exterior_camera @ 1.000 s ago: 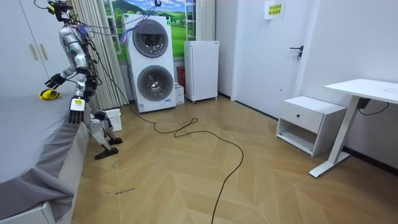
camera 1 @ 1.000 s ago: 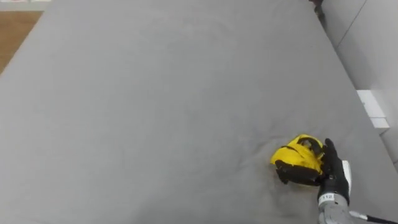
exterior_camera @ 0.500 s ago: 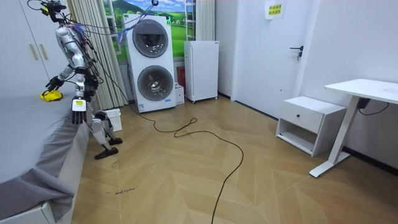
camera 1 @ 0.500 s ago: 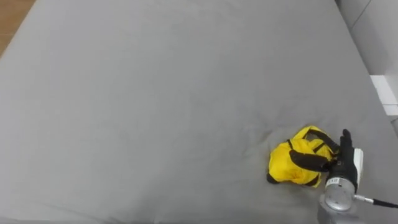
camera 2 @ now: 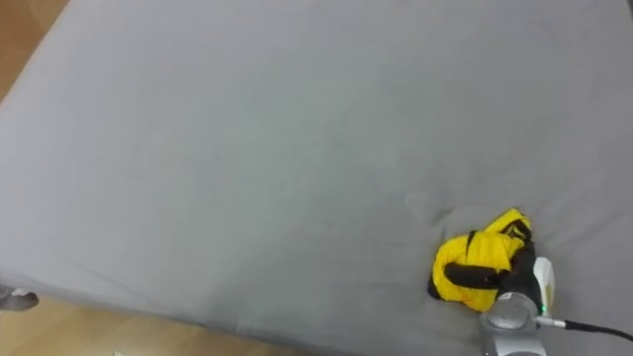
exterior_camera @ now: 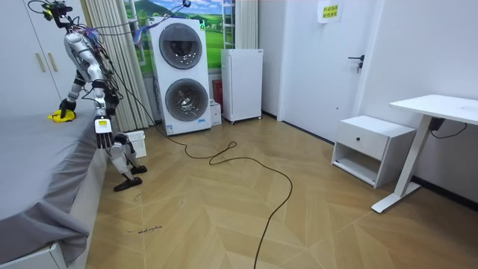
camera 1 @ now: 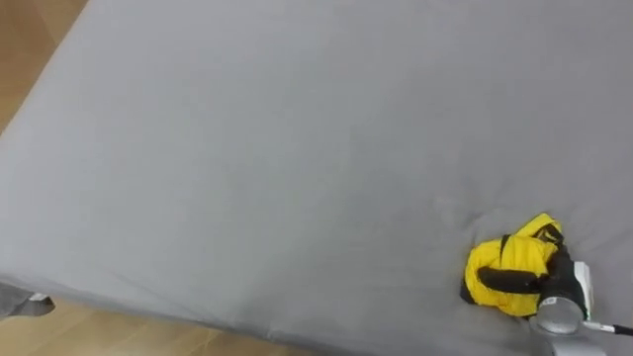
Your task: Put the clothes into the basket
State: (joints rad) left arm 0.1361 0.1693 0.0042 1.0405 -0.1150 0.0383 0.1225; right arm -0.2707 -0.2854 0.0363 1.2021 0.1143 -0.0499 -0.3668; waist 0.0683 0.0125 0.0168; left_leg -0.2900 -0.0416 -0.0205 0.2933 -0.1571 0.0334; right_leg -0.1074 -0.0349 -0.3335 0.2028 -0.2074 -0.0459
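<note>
Looking down in the left eye view, you see the right hand [camera 1: 562, 284] resting open on the bunched yellow garment [camera 1: 506, 269] on the grey bed [camera 1: 277, 148]. Room view: the left hand [exterior_camera: 103, 128] hangs straight-fingered beside the bed edge; 2 stacked washing machines [exterior_camera: 181, 75] stand behind.

Both eye views look down on the bed [camera 1: 247, 148]; room view stands far off.

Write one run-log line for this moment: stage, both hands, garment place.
stage: grasp | right hand: open on yellow garment | yellow garment: on grey bed | left hand: hangs beside grey bed
</note>
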